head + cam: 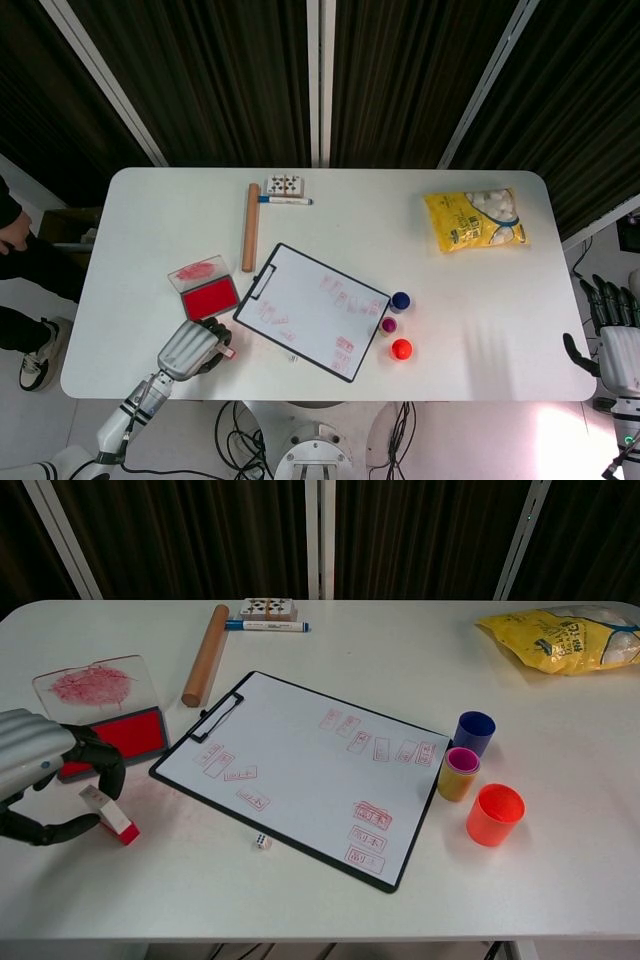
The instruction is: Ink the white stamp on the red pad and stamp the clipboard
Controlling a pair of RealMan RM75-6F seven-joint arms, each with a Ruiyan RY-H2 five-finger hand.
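The white stamp with its red base lies on its side on the table, just front-left of the clipboard, whose white sheet bears several red imprints. My left hand hovers over the stamp's left end, fingers curled above it and thumb low beside it; the stamp rests on the table between them. In the head view the left hand covers most of the stamp. Behind the hand sits the red ink pad. My right hand hangs off the table's right edge, fingers spread, holding nothing.
The pad's ink-smeared clear lid lies behind it. A wooden roller, blue marker and dice box sit at the back. Blue, magenta and orange cups stand right of the clipboard. A small die and yellow bag.
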